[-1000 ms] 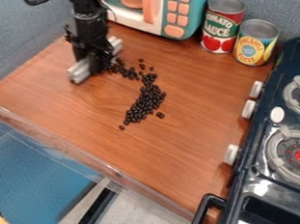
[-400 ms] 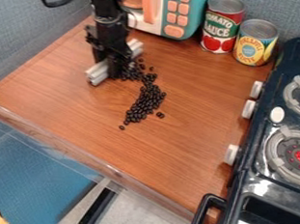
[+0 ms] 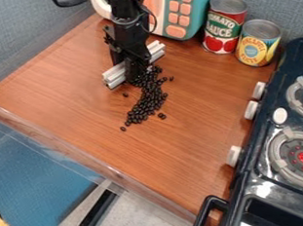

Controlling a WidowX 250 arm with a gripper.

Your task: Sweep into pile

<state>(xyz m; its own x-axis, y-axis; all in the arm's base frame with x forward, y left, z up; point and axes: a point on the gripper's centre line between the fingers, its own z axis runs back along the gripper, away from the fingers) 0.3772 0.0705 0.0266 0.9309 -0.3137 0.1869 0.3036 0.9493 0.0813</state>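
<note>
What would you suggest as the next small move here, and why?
I would probably nudge the pale bar, held in the gripper, slightly toward the stove: the black beans crowd its stove-facing side but trail off in a long strip, so a short push should bunch them.

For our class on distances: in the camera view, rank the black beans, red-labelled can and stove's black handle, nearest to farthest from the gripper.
1. Black beans: close by, mostly below the gripper.
2. Red-labelled can: upper right, at the back.
3. Black handle: lower right, on the stove.
</note>
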